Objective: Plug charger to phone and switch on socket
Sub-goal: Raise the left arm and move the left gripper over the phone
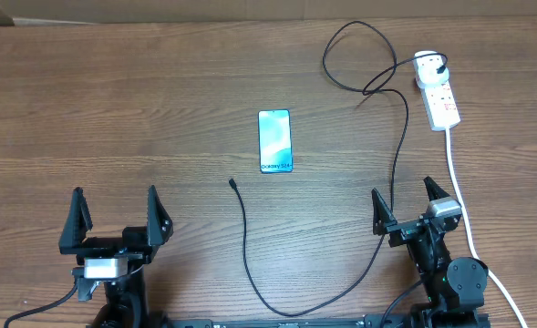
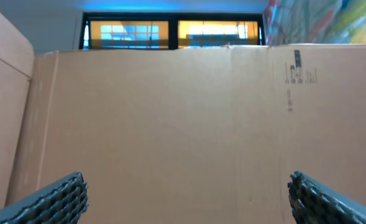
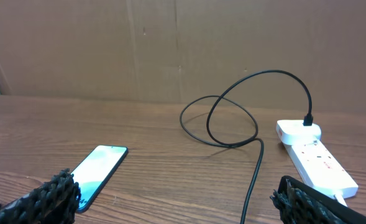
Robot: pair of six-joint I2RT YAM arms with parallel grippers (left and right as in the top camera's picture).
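I saw the right arm parked and the left arm moving at the near edge of the wooden table (image 1: 113, 109), neither one touching anything.

The left gripper (image 1: 118, 219) had its jaws spread wide and nothing between them. Its wrist camera showed a cardboard wall (image 2: 170, 124) ahead of the fingers (image 2: 58, 198), with windows above it.

The right gripper (image 1: 405, 205) was likewise spread wide and empty.

The phone (image 1: 274, 141) lay flat, screen up and lit blue-teal. It was ahead of both grippers and between them: forward and to the right of the left gripper, forward and to the left of the right one. Its edge with the white lettering faced the grippers.

The charger (image 1: 246, 239), a thin black cable, had its small connector tip lying loose on the table. The tip was short of the phone and apart from it, between the two grippers and a little nearer the left one. From there the cable curved back towards the arm bases. It then ran forward just beside the right gripper's left finger and looped once. It ended at a white plug seated in the far end of the socket (image 1: 441, 98).

The socket, a white power strip, lay ahead and slightly right of the right gripper. Its thick white cord (image 1: 459, 196) trailed back close past that gripper's right side.
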